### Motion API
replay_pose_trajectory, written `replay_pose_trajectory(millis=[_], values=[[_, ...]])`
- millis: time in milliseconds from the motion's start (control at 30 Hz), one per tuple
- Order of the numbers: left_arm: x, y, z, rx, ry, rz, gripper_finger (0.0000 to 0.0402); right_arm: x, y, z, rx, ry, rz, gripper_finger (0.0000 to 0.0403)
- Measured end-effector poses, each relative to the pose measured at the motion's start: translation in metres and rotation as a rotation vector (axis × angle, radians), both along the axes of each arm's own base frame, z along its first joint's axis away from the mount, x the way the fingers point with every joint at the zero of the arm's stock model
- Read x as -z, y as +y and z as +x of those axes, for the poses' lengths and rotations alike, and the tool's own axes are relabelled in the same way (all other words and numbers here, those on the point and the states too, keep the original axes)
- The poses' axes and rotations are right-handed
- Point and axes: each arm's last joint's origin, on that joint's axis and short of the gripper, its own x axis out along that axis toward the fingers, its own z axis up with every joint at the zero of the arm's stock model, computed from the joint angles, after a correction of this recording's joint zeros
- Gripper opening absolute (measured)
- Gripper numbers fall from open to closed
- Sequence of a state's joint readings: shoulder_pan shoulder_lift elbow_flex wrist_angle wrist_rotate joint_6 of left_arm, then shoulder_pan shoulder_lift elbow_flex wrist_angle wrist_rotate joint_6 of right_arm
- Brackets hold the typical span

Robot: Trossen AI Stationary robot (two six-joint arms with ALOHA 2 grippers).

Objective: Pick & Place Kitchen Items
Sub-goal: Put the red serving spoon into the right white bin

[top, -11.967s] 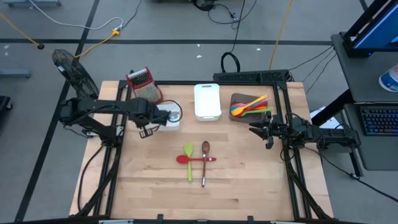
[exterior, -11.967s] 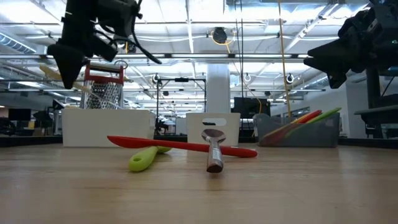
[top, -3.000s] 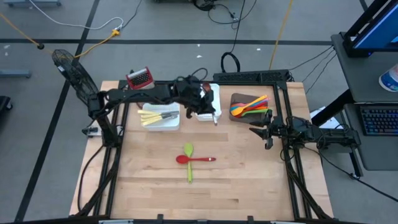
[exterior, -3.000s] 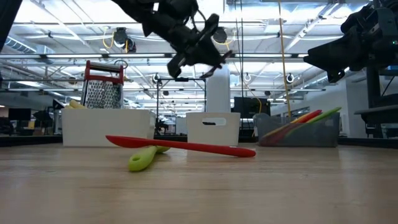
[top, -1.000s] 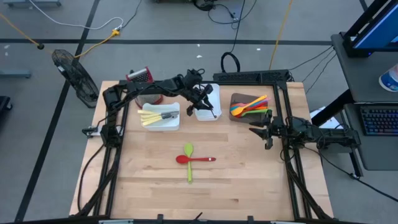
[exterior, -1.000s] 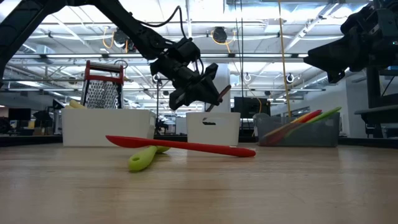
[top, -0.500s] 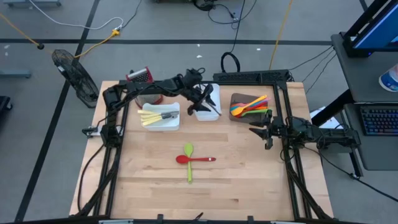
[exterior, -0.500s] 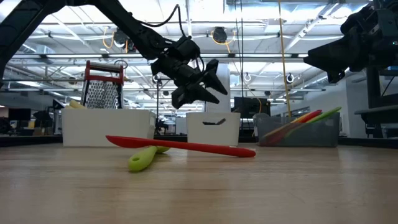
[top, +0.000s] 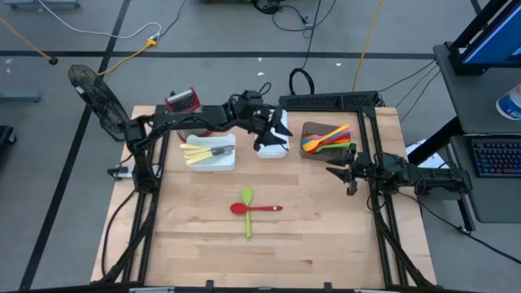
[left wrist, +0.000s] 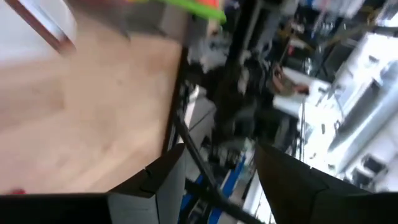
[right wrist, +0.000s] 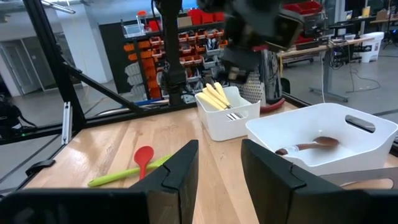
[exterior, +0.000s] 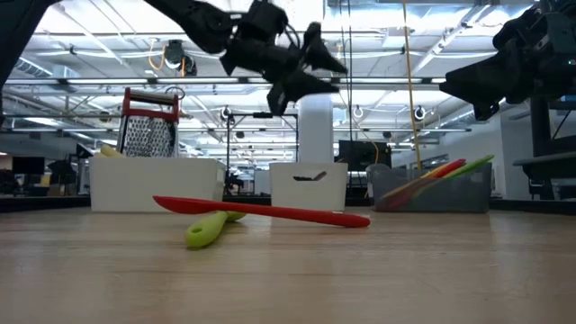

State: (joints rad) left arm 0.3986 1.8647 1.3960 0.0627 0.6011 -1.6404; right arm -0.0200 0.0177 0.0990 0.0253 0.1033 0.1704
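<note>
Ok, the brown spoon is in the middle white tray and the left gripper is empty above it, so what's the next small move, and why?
Probably swing the left gripper back over the table centre, above the red spoon. It lies across the green spoon, so it should lift first. The brown spoon lies in the white tray, and the right gripper is parked by the brown tray.
</note>
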Motion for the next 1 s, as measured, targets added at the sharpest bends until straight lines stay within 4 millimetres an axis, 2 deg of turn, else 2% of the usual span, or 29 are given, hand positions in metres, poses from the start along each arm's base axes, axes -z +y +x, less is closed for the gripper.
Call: replay_pose_trajectory(millis=[200, 500, 700, 867, 1000], values=[[-0.018, -0.051, 0.008, 0.083, -0.033, 0.027, 0.0192, 0.000, 0.000, 0.000, 0.000, 0.000, 0.000, 0.0114], [-0.023, -0.135, 0.018, 0.136, -0.009, 0.031, 0.0191, 0.000, 0.000, 0.000, 0.000, 0.000, 0.000, 0.0114], [-0.019, -0.188, 0.016, 0.120, 0.063, 0.007, 0.0191, 0.000, 0.000, 0.000, 0.000, 0.000, 0.000, 0.0114], [-0.005, -0.225, 0.004, 0.084, 0.242, -0.030, 0.0191, 0.000, 0.000, 0.000, 0.000, 0.000, 0.000, 0.0114], [0.005, -0.247, -0.008, 0.040, 0.389, -0.049, 0.0191, 0.000, 0.000, 0.000, 0.000, 0.000, 0.000, 0.0114]])
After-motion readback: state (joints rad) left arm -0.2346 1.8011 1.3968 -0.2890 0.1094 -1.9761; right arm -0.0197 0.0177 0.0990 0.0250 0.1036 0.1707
